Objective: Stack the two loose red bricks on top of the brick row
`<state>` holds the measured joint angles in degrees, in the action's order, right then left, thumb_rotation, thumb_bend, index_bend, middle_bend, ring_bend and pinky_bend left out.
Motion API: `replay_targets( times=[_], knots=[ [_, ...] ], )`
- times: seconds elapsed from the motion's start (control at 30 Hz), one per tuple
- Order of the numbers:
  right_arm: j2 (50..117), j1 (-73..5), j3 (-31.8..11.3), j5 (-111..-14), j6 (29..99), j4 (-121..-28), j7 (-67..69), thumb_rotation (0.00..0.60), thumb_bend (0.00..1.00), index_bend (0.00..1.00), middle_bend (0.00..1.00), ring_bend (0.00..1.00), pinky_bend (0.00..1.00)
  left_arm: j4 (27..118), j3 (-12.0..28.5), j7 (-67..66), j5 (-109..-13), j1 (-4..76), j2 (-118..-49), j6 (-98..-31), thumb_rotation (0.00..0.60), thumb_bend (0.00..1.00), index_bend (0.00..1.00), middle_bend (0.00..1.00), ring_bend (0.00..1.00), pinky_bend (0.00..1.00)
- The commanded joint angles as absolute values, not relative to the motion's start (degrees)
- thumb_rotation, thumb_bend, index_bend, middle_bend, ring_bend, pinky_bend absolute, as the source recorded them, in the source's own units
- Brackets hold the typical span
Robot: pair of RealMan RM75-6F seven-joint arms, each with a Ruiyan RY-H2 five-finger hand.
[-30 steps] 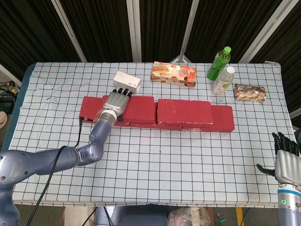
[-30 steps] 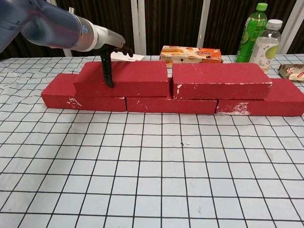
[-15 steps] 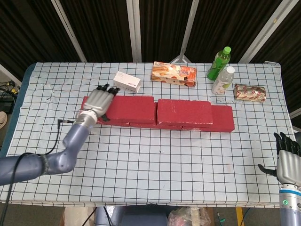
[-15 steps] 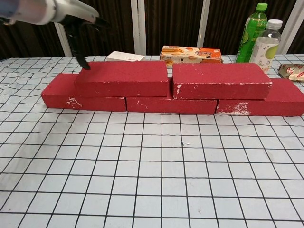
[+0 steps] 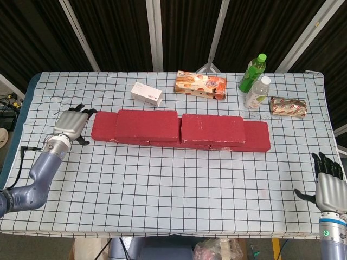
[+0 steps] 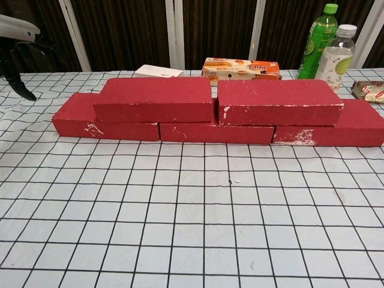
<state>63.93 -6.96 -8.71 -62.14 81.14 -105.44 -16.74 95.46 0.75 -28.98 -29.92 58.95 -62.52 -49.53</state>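
Both upper bricks (image 5: 148,124) (image 5: 212,129) are seated across the joints of the brick row (image 5: 255,142), mid-table, for stable bonding. The left hand (image 5: 70,124), fingers spread and empty, is held near the left edge; the right hand (image 5: 328,187), likewise empty, by the near-right corner.

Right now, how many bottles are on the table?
2. A green bottle stands at the far right of the table, and a clear bottle stands just in front of it. None seem hidden.
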Motion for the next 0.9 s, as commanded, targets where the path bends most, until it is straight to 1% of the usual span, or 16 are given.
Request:
replay_targets(
  times=[0.03, 0.23, 0.4, 0.6, 0.9],
  knots=[
    [63.94, -6.96, -8.73, -62.06, 81.16, -105.42, -16.78, 0.6, 0.15, 0.05, 0.0, 0.0, 0.0, 93.88, 1.02, -28.58, -30.62, 58.64, -63.84, -48.89, 0.6, 0.0, 0.19, 0.23, 0.08, 0.19],
    [63.79, -6.92, -8.86, -61.85, 81.11, -105.27, -16.51, 0.6, 0.15, 0.05, 0.0, 0.0, 0.0, 91.74, 1.26, -29.71, -29.93, 59.26, -66.4, -48.22, 0.6, 0.0, 0.19, 0.22, 0.08, 0.19],
    [63.63, -6.87, -8.91, -61.85, 80.93, -105.04, -15.97, 0.6, 0.15, 0.05, 0.0, 0.0, 0.0, 90.42, 1.41, -31.44, -28.1, 60.23, -68.69, -48.11, 0.6, 0.0, 0.17, 0.23, 0.08, 0.19],
    [63.39, -6.96, -8.99, -61.81, 80.29, -104.57, -15.09, 0.6, 0.15, 0.05, 0.0, 0.0, 0.0, 88.21, 1.95, -34.72, -24.09, 62.16, -72.13, -49.15, 0.6, 0.0, 0.2, 0.22, 0.08, 0.2],
    [63.23, -6.95, -9.12, -61.72, 80.12, -104.36, -14.55, 0.6, 0.15, 0.05, 0.0, 0.0, 0.0, 87.04, 2.67, -37.1, -21.77, 63.54, -74.44, -49.92, 0.6, 0.0, 0.2, 0.22, 0.08, 0.2]
  ],
)
